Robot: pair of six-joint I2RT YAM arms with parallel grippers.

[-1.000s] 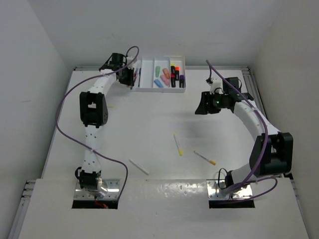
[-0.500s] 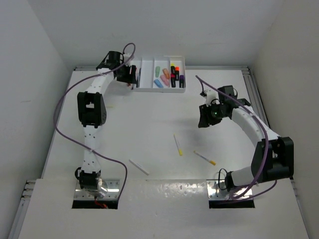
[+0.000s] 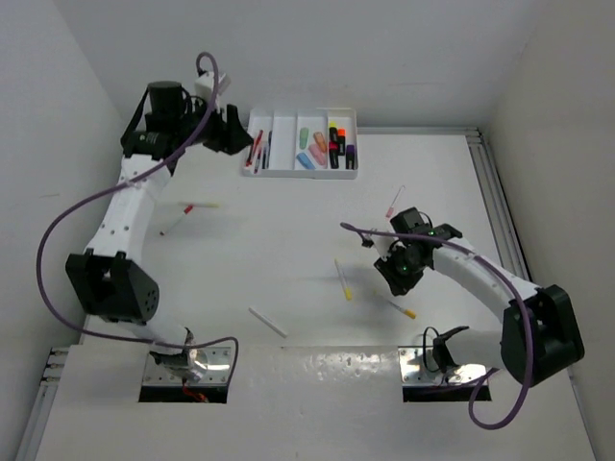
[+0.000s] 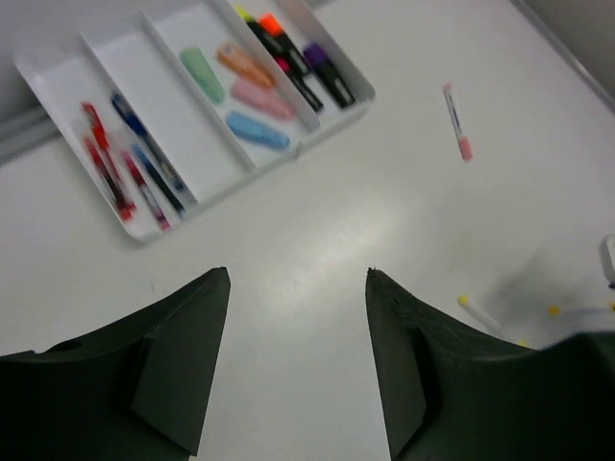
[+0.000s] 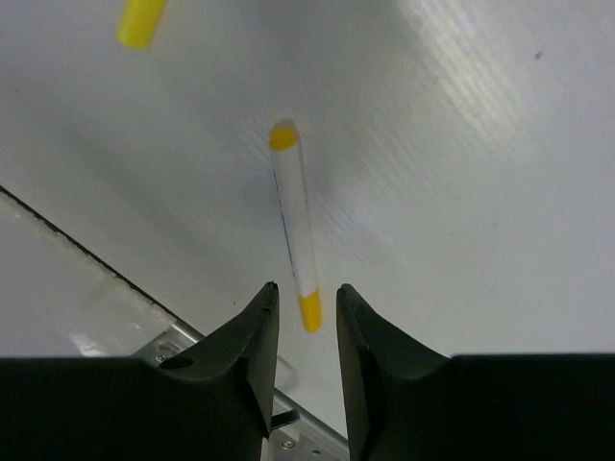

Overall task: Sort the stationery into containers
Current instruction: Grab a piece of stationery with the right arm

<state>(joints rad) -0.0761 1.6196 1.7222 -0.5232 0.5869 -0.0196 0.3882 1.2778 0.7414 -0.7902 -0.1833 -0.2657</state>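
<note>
Top external view shows the white tray (image 3: 284, 144) at the far side of the table (image 3: 288, 240), and everything else is placed from it. The left gripper (image 3: 231, 134) hangs just beside the tray's left end, above the table surface. In its wrist view the jaws stand wide apart with nothing between them.

The tray's leftmost compartment holds red and blue pens (image 4: 135, 163). The next one shows only bare plastic. The third holds green, orange, pink and blue highlighters (image 4: 240, 91), and the rightmost holds black-bodied markers (image 4: 298, 62) with yellow, orange and purple ends.

Several items lie loose outside the tray:
- a pink pen (image 3: 395, 201) near its right end, a little toward the arms
- a red-tipped pen (image 3: 188, 208) off its left end, nearer the arms
- a yellow-tipped pen (image 3: 342, 279) well apart from the tray, toward the arm bases
- a white pen (image 3: 267, 322) farther still, close to the near edge

The right gripper (image 3: 394, 274) is well away from the tray, low over a white pen with yellow ends (image 5: 293, 230). Its jaws are narrow — only a small gap — and the pen's near yellow end shows in that gap. I cannot tell whether the fingers (image 5: 255, 327) touch it; the pen lies flat on the table.
</note>
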